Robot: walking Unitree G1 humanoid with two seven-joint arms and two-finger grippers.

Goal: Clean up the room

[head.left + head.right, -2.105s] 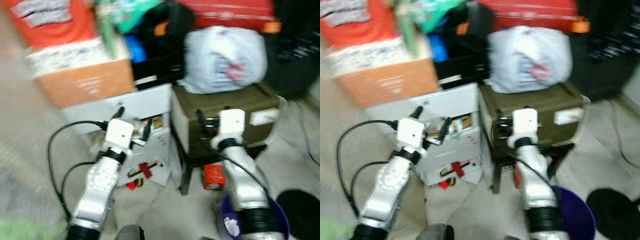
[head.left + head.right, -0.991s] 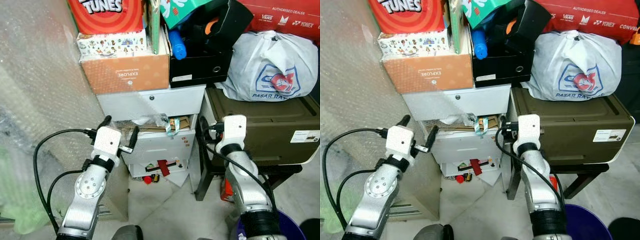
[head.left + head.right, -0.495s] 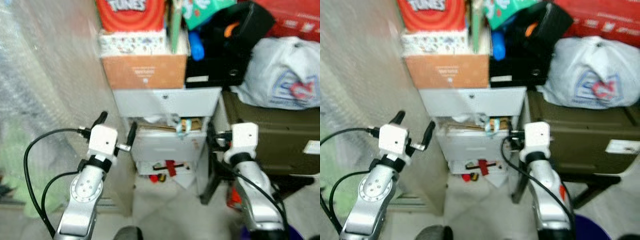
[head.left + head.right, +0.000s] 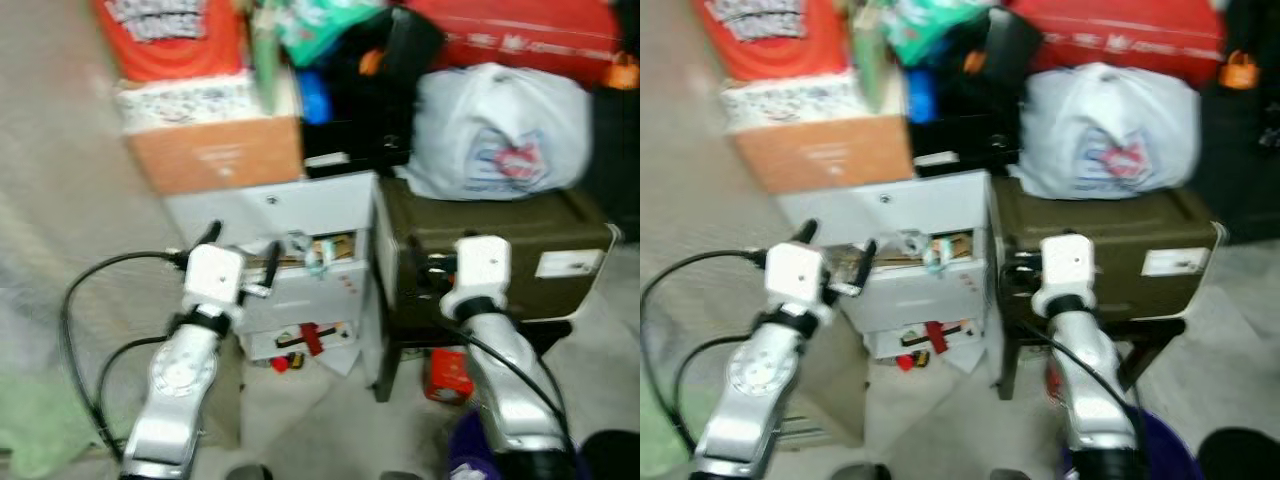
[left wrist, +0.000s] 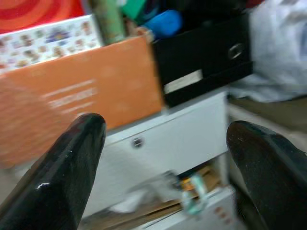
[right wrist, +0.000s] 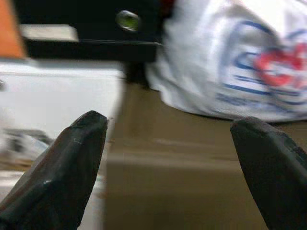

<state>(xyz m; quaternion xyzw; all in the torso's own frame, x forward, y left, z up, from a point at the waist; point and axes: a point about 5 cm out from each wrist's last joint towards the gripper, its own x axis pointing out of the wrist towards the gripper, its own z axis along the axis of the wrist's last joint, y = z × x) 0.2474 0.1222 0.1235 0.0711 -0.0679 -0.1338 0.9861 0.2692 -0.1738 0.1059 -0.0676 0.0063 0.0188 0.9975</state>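
Little lettering is legible (most print blurred by motion).

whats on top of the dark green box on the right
A white plastic bag with a red and blue print sits on the dark green box, covering much of its lid. Whatever the bag holds is hidden.

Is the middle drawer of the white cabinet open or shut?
Open. The middle drawer of the white cabinet is pulled out, with papers and a teal-tagged item sticking up from it.
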